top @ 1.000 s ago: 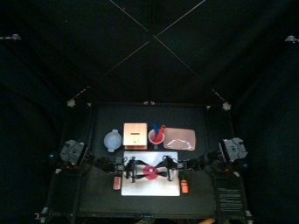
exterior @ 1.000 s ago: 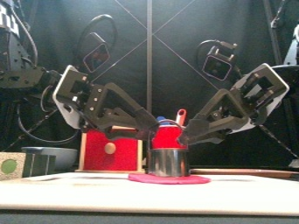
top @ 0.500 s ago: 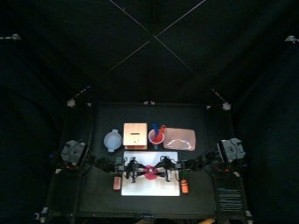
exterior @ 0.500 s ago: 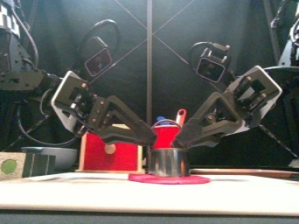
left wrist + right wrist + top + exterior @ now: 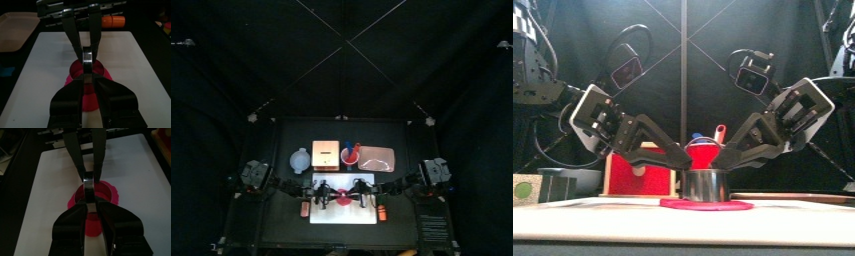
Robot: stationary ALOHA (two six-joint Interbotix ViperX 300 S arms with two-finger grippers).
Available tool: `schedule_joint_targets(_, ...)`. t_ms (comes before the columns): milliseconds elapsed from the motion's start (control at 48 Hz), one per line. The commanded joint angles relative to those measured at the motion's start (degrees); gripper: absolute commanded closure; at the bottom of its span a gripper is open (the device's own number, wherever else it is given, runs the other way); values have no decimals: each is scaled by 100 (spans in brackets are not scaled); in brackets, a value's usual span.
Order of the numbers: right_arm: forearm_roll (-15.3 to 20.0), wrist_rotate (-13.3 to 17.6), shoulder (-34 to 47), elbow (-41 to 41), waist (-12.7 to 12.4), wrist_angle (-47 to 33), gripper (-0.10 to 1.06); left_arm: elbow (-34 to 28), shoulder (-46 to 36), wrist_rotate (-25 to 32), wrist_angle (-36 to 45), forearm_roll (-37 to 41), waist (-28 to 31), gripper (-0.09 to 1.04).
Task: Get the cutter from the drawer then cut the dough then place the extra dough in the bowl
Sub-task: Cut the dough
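- So, your left gripper (image 5: pixel 684 166) and right gripper (image 5: pixel 727 160) both look pinched tight on the metal cutter (image 5: pixel 707 185).
- It stands upright on the pink dough (image 5: pixel 707 205), mid white cutting board (image 5: pixel 47 65).

We lean left arm (image 5: pixel 617 128) and right arm (image 5: pixel 774 122) steeply inward, mirrored. Left gripper (image 5: pixel 87 56), right gripper (image 5: pixel 89 182) tip to tip, jaws pinched together.

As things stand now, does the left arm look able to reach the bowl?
Probably, once it lets go: the bowl stands at the back left with nothing seen between. For now the left gripper is shut on the cutter.
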Motion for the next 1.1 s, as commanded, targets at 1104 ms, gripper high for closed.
schedule_joint_targets(1104, 0, 97, 167, -105, 62, 1670, 40, -53, 88, 0, 879, 246, -132, 46)
